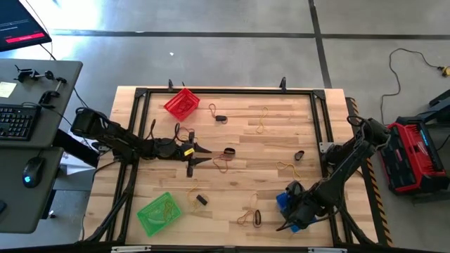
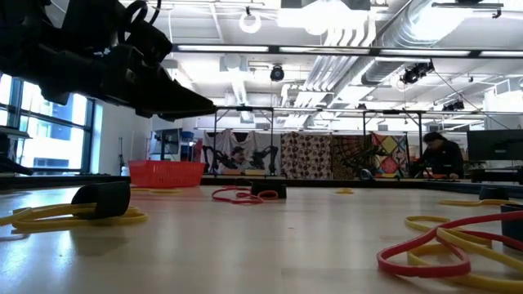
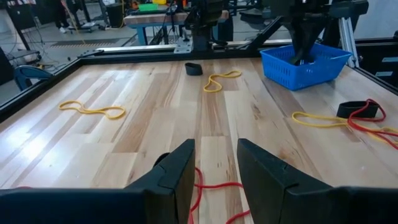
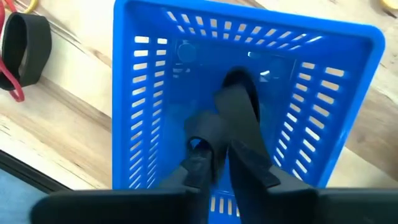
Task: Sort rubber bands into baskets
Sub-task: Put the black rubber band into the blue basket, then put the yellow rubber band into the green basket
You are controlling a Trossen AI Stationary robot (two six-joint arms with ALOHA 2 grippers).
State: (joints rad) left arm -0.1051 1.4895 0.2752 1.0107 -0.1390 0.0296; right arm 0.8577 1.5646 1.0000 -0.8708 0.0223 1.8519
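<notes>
Red and yellow rubber bands (image 2: 445,245) are lying closest to the low camera, tangled together on the desk (image 1: 239,140), with more loops scattered across the wood because most of the sorting is not yet done. Over at the desk's near right corner, the right pincer (image 4: 231,140) is reaching down inside the blue basket (image 4: 149,93), fingers nearly together around what looks like a thick black band (image 4: 239,81); I judge it is delivering that band to its bin. The left pincer (image 3: 214,158) is hovering near the middle of the desk, fingers parted over a red band (image 3: 211,186), seemingly lining up to pinch it. A red basket (image 1: 181,103) is sitting at the far left, while a green basket (image 1: 159,213), already holding yellow loops, is waiting at the near left.
</notes>
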